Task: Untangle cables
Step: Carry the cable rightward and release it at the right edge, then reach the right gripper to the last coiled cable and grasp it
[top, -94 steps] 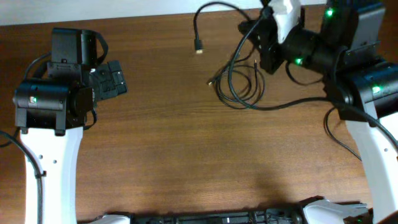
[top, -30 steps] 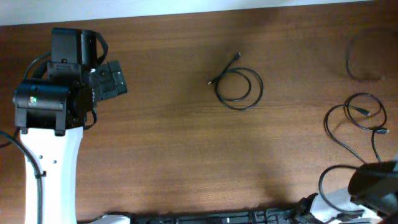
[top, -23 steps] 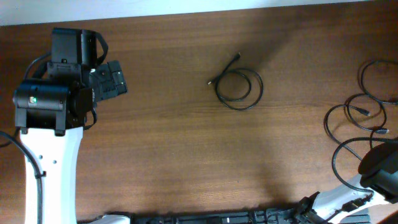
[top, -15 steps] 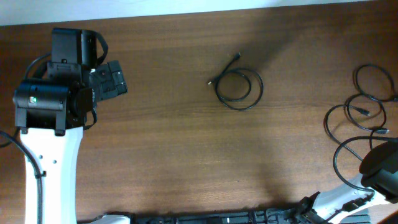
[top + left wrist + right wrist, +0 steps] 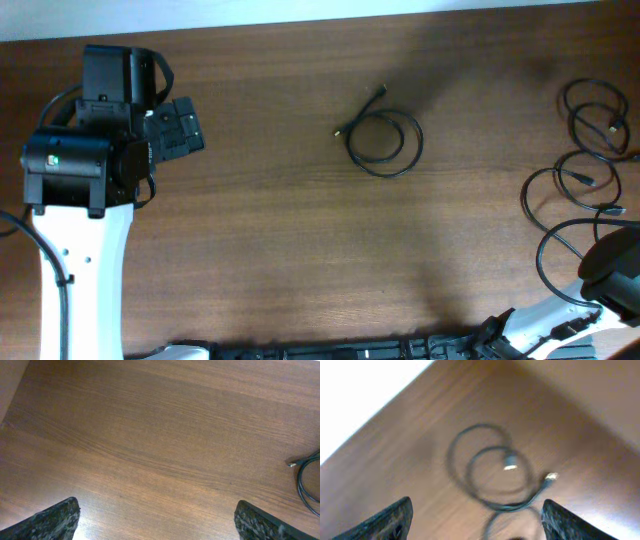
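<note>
Ahead of right gripper [image 5: 475,521], jaws apart: thin black coiled cables [image 5: 506,506] on brown wooden tabletop [image 5: 395,460]; left gripper [image 5: 157,522] likewise apart.

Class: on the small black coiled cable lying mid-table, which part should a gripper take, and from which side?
Probably the straight tail ending in a plug, jutting from the thin black coiled cable. Come down from above: the cable lies flat on the brown wooden table, its tail clear of the loops, so only one strand gets pinched.
</note>
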Controlling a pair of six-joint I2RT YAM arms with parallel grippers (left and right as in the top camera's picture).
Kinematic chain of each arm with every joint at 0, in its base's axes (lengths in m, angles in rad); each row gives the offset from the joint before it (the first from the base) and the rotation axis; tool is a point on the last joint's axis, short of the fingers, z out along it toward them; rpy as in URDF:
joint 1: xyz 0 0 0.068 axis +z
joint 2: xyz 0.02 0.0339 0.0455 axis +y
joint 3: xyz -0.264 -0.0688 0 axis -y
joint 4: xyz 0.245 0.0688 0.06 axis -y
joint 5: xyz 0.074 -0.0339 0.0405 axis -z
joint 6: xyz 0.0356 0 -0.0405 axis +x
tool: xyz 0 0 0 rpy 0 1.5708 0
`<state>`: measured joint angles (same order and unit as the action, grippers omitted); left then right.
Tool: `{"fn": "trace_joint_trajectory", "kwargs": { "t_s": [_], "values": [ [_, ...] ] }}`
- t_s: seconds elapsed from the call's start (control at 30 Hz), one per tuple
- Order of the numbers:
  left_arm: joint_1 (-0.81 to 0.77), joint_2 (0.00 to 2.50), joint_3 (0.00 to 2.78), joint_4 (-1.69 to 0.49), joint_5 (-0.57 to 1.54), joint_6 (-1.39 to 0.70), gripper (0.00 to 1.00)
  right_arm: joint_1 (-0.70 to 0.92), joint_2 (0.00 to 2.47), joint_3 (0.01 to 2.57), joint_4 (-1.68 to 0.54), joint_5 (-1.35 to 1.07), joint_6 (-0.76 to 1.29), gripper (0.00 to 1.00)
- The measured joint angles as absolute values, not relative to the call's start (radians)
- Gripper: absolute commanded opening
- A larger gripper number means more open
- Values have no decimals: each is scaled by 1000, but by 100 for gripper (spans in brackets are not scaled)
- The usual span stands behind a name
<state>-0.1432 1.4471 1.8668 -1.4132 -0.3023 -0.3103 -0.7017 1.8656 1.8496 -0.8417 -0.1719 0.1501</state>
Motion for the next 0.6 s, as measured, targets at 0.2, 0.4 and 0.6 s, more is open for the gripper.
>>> {"fn": "trace_joint_trajectory", "kwargs": {
  "t_s": [0.2,0.4,0.6],
  "values": [
    [-144,1447,1867,-1413,-302,-310,99,-534,1866,1850,-986,-402,152,95],
    [-143,1447,1867,-1414,-302,-310,99,-298,1900,1848,-1046,-364,65,98],
    [-144,1447,1867,-1414,-302,-310,99,-199,2045,1842,-1122,-422,-45,98]
  ]
}}
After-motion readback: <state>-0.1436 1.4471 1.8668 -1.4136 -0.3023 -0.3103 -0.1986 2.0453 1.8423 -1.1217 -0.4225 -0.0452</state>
